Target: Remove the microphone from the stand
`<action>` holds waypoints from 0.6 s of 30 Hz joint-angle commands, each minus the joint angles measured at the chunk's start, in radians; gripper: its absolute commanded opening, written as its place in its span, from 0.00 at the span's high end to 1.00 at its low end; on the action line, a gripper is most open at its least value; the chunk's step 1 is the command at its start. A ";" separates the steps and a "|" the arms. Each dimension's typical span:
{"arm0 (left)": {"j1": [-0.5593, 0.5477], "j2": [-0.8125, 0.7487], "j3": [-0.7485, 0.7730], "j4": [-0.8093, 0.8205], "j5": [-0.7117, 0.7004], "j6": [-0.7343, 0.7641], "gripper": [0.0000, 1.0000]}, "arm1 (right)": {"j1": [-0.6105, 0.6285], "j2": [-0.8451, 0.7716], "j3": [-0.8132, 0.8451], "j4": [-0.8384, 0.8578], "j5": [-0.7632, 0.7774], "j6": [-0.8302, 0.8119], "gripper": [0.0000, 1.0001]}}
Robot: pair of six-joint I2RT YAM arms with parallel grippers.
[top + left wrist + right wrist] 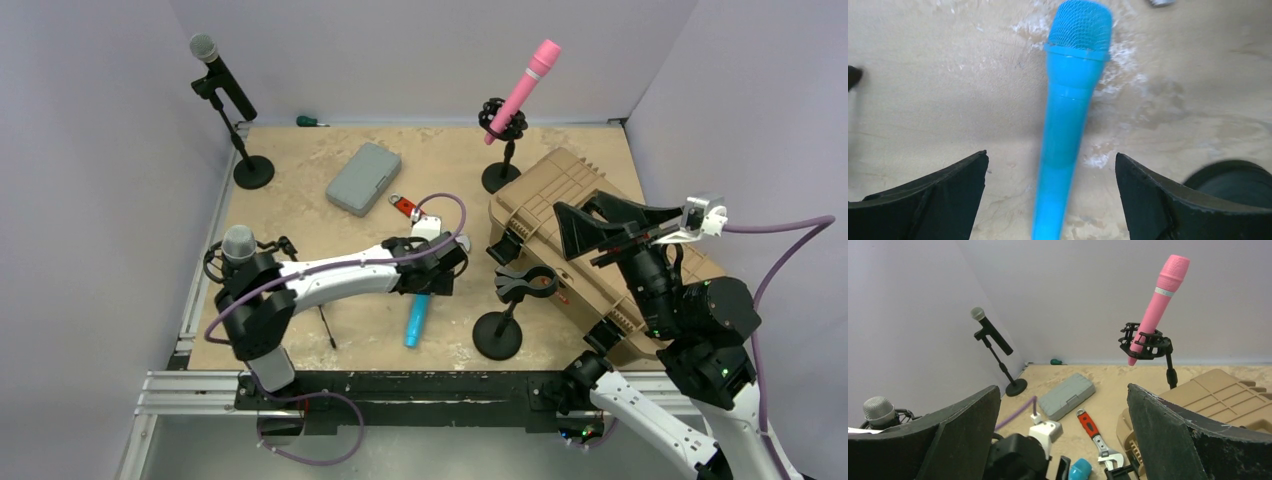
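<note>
A blue microphone lies flat on the table, just left of an empty black stand with an open clip. My left gripper hangs low over the microphone's upper end, open. In the left wrist view the blue microphone runs between the two spread fingers of the left gripper, and neither touches it. My right gripper is open and empty, raised over the tan case. A pink microphone sits tilted in a stand at the back.
A black microphone stands on a stand at the back left. A grey-headed microphone sits by the left arm's base. A grey box and a red-handled wrench lie mid-table. A green screwdriver lies by the back wall.
</note>
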 commanded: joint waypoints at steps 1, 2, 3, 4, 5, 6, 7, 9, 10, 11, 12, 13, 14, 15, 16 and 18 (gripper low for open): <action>-0.015 -0.170 0.044 0.058 -0.024 0.142 0.03 | -0.002 0.016 0.017 -0.010 0.029 -0.004 0.04; -0.017 -0.199 0.057 0.070 -0.014 0.181 0.02 | -0.003 0.015 0.017 -0.009 0.032 -0.005 0.04; -0.016 -0.227 0.071 0.082 -0.002 0.222 0.02 | -0.002 0.014 0.019 -0.009 0.034 -0.005 0.04; -0.017 -0.252 0.087 0.089 0.005 0.260 0.02 | -0.002 0.016 0.021 -0.006 0.035 -0.007 0.04; -0.016 -0.278 0.107 0.093 0.010 0.297 0.02 | -0.002 0.017 0.024 -0.005 0.036 -0.008 0.04; -0.015 -0.300 0.134 0.098 0.017 0.338 0.01 | -0.002 0.019 0.025 -0.005 0.037 -0.011 0.04; -0.012 -0.323 0.157 0.102 0.024 0.378 0.01 | -0.002 0.022 0.029 -0.005 0.036 -0.013 0.05; 0.002 -0.367 0.200 0.107 0.056 0.453 0.01 | -0.002 0.025 0.033 -0.006 0.036 -0.017 0.05; 0.017 -0.391 0.213 0.116 0.098 0.487 0.01 | -0.002 0.024 0.034 -0.008 0.036 -0.017 0.05; 0.035 -0.418 0.215 0.147 0.175 0.526 0.01 | -0.002 0.024 0.036 -0.009 0.036 -0.019 0.05; 0.059 -0.449 0.210 0.177 0.268 0.558 0.01 | -0.002 0.023 0.038 -0.013 0.036 -0.019 0.05; 0.085 -0.492 0.195 0.233 0.415 0.582 0.00 | -0.002 0.022 0.040 -0.017 0.038 -0.019 0.05; 0.113 -0.522 0.176 0.282 0.532 0.598 0.00 | -0.002 0.020 0.042 -0.019 0.039 -0.018 0.05; 0.145 -0.545 0.155 0.324 0.641 0.599 0.00 | -0.002 0.019 0.041 -0.022 0.041 -0.019 0.05; 0.175 -0.563 0.133 0.372 0.759 0.588 0.00 | -0.002 0.016 0.043 -0.022 0.043 -0.019 0.05; 0.237 -0.570 0.101 0.457 0.967 0.539 0.00 | -0.002 0.012 0.044 -0.024 0.045 -0.018 0.05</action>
